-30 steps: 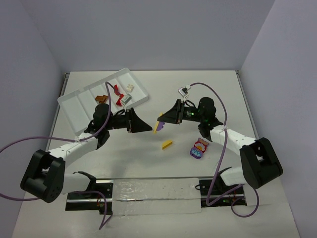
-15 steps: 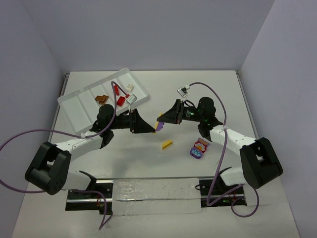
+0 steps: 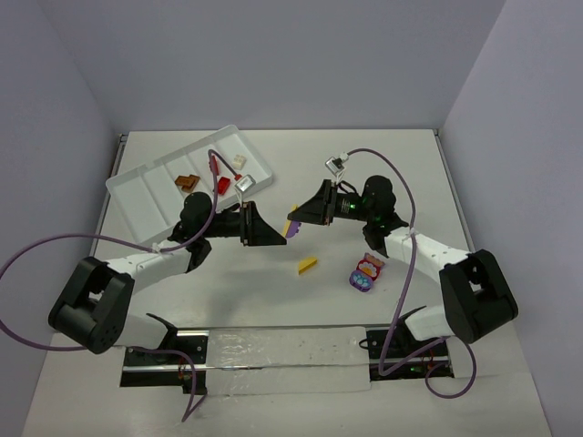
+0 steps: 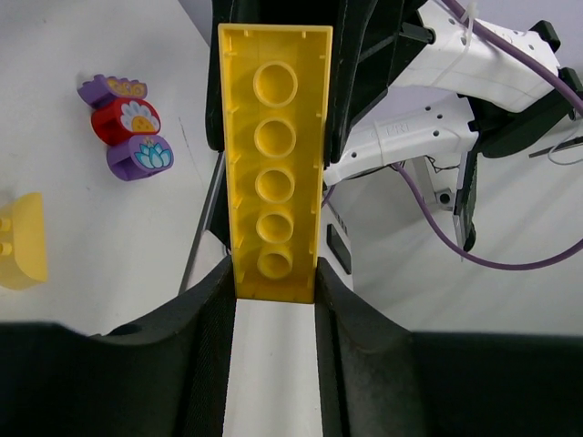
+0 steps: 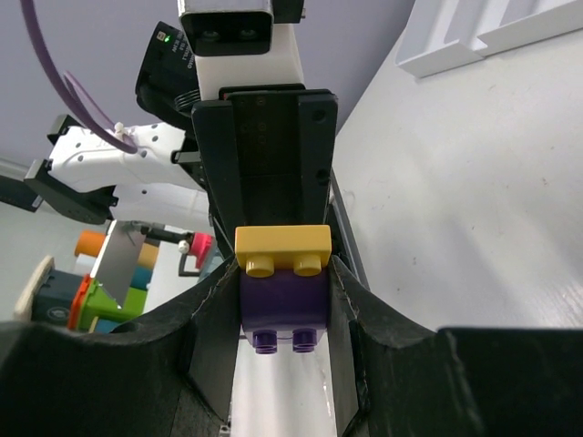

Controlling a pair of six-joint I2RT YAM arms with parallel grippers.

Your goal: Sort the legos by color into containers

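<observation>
Between the two arms, above the table, hangs a long yellow lego (image 4: pixel 276 164) joined to a purple lego (image 5: pixel 284 305). My left gripper (image 4: pixel 273 273) is shut on the near end of the yellow lego (image 3: pixel 292 210). My right gripper (image 5: pixel 284 273) is shut on the purple lego, with the yellow one (image 5: pixel 282 244) just beyond its fingertips. Seen from above, the left gripper (image 3: pixel 276 238) and the right gripper (image 3: pixel 297 221) meet tip to tip. The white tray of containers (image 3: pixel 146 196) lies at the back left and holds a brown lego (image 3: pixel 187 182), two red ones (image 3: pixel 221 185) and a white one (image 3: pixel 240 162).
A small yellow lego (image 3: pixel 308 265) lies on the table in front of the grippers. To its right sits a purple, red and pink cluster (image 3: pixel 364 273), also seen by the left wrist camera (image 4: pixel 127 127). A corner of the tray (image 5: pixel 474 36) shows in the right wrist view.
My left gripper has moved right to the yellow lego held out by the right arm and has shut on it. The right gripper has kept its grip and barely moved.
</observation>
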